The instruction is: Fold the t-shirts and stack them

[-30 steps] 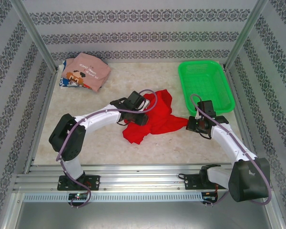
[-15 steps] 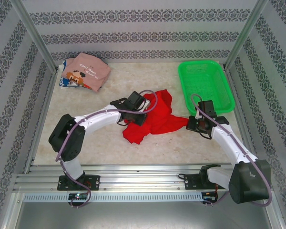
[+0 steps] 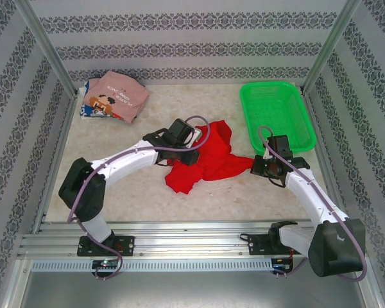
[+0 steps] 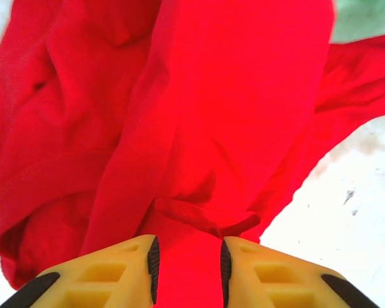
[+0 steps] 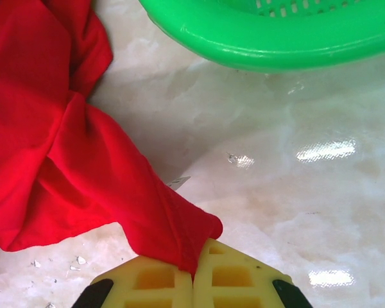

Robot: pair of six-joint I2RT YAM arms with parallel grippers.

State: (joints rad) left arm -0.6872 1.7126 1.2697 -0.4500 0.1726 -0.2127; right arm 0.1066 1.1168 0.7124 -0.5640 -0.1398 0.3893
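The red t-shirt (image 3: 208,160) lies crumpled in the middle of the table. My left gripper (image 3: 188,156) is over its left part. In the left wrist view its jaws (image 4: 189,269) stand apart, with red cloth (image 4: 212,96) showing in the gap and beneath them. My right gripper (image 3: 256,167) is shut on the shirt's right corner. The right wrist view shows that corner (image 5: 179,237) pinched between the closed yellow fingers (image 5: 194,273). A folded dusty-pink t-shirt (image 3: 119,95) lies on a white-blue one (image 3: 86,110) at the far left.
The green mesh basket (image 3: 247,115) stands at the far right, just beyond my right gripper; its rim (image 5: 276,48) runs across the top of the right wrist view. Metal frame posts and patterned walls close in the table. Bare marble surface lies in front of the red shirt.
The left arm's elbow has swung left and its wrist has moved slightly toward the far side. The right gripper keeps hold of the corner and has barely moved.
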